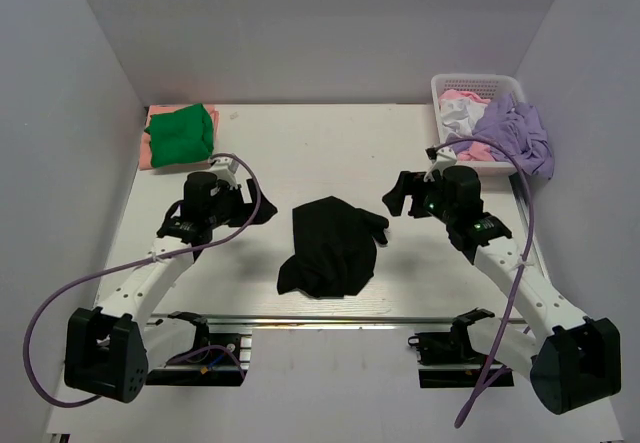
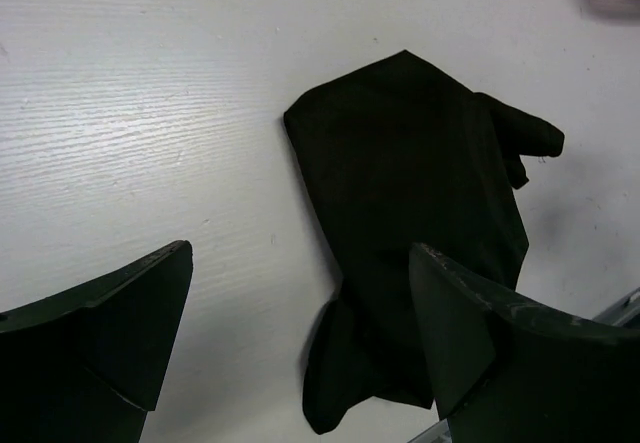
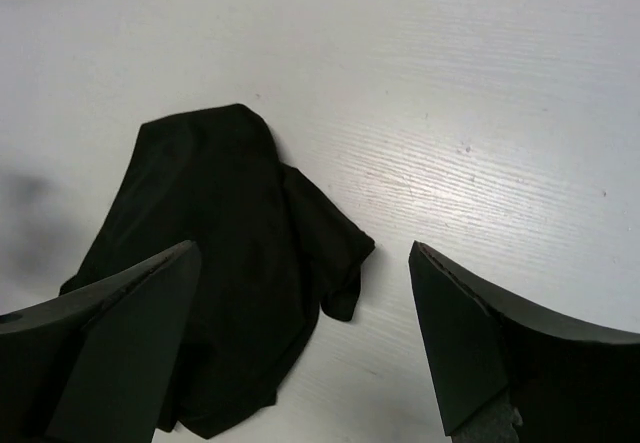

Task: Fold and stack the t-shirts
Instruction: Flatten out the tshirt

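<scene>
A white table (image 1: 300,153) is filling the view from above, with two arms reaching in from its near edge. A black shirt (image 1: 330,248) is lying crumpled at the table's centre, bunched into a rough lump with a sleeve poking out toward the right arm. It is not yet spread or folded. The left gripper (image 2: 300,253) is hovering near the shirt's left side and the right gripper (image 3: 305,248) near its right side, both with jaws standing wide apart and gripping nothing. At the far right corner a basket (image 1: 445,88) is holding a lavender shirt (image 1: 515,133), which is spilling over the rim, and a white shirt (image 1: 460,116). At the far left corner a folded green shirt (image 1: 180,131) is sitting on a salmon shirt (image 1: 147,151), starting the stack. The step in hand appears to be flattening the black shirt. The next move likely calls for each gripper to be lowering onto an edge of the cloth, pinching it and drawing it outward.
</scene>
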Robot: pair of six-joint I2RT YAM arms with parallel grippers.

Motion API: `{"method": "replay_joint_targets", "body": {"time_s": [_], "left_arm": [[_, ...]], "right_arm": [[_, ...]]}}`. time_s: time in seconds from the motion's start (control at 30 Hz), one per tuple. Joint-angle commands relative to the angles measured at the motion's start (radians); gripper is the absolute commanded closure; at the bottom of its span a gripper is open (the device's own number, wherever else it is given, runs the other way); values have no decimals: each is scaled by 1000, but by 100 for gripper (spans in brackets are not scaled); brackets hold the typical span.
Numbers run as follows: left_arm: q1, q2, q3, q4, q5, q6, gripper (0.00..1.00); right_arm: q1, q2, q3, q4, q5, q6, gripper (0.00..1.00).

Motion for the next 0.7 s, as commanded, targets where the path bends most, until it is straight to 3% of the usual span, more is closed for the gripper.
{"method": "replay_joint_targets", "body": {"time_s": [0.0,0.27,0.67], "left_arm": [[-5,3,10,21,71,4,1],[-5,121,-14,103,194,17,1],[-113,466,143,176,162,26,1]], "right_arm": [[0,-8,-19,20,28,-5,10],[0,55,-24,34,-53,-8,10],[0,170,-45,26,-133,4,10]]}}
